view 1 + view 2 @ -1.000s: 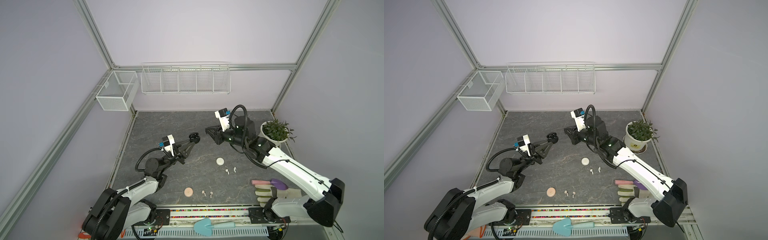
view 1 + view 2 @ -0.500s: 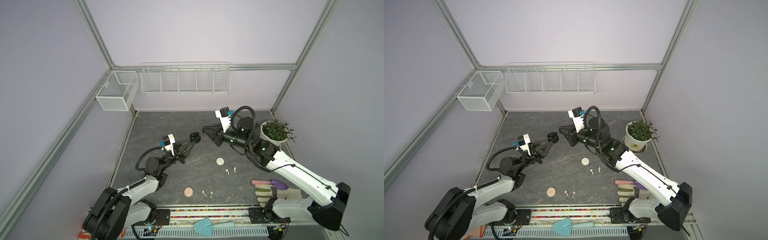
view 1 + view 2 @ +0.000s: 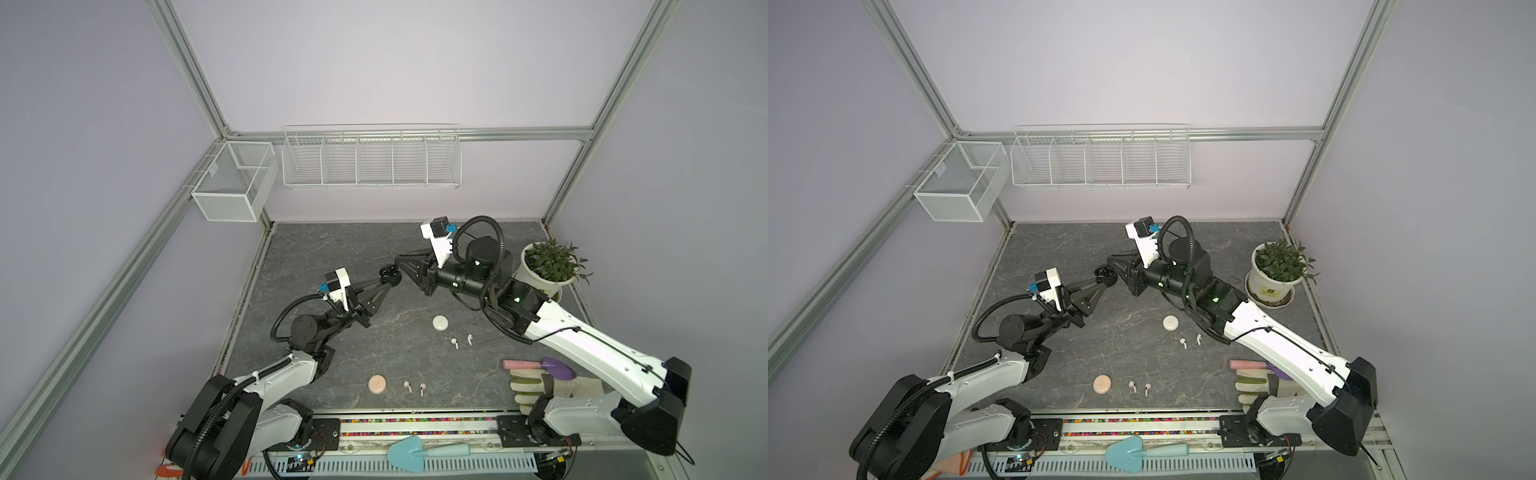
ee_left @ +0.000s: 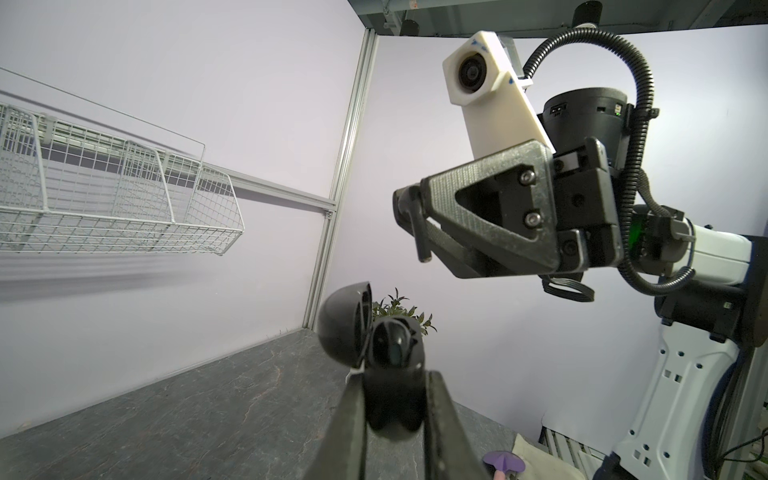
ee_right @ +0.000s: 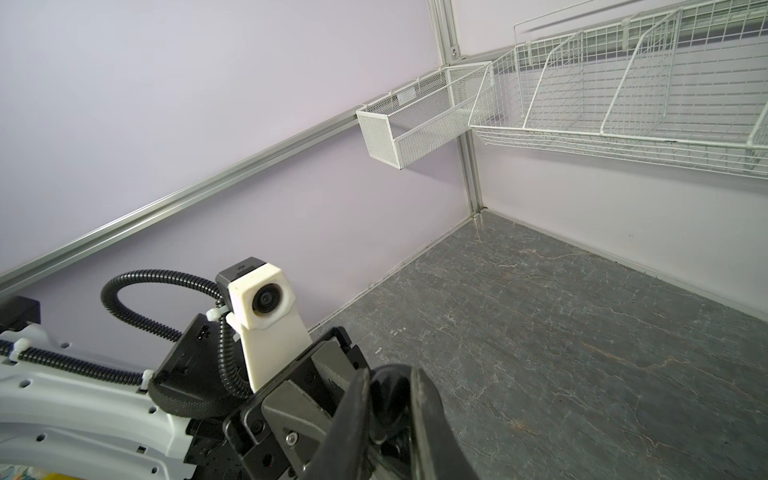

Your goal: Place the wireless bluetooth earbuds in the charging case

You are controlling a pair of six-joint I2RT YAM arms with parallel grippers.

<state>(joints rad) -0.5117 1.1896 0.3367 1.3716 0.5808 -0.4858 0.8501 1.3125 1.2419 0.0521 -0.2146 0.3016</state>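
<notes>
Above the veined grey stone-look tabletop (image 3: pixel 324 249), the left gripper (image 3: pixel 392 281) clamps its fingers on a glossy black round charging case (image 4: pixel 390 353), domed lid hinged open. Just beside it, the right gripper (image 3: pixel 1109 262) pinches a black stemmed earbud (image 4: pixel 421 243). Two white stemmed earbuds (image 3: pixel 454 343) lie near a smooth white puck-shaped case (image 3: pixel 439 323); two more earbuds (image 3: pixel 407 386) lie beside a pale pink puck-shaped case (image 3: pixel 377 384).

The left tool (image 3: pixel 392 280), gripping the open black case (image 4: pixel 395 353), and the right tool (image 3: pixel 400 262), pinching a black earbud (image 4: pixel 419 237), meet tip to tip in mid-air, nearly touching. Below them the table (image 3: pixel 332 249) lies bare. A plant pot (image 3: pixel 544 286) stands behind the right tool.
</notes>
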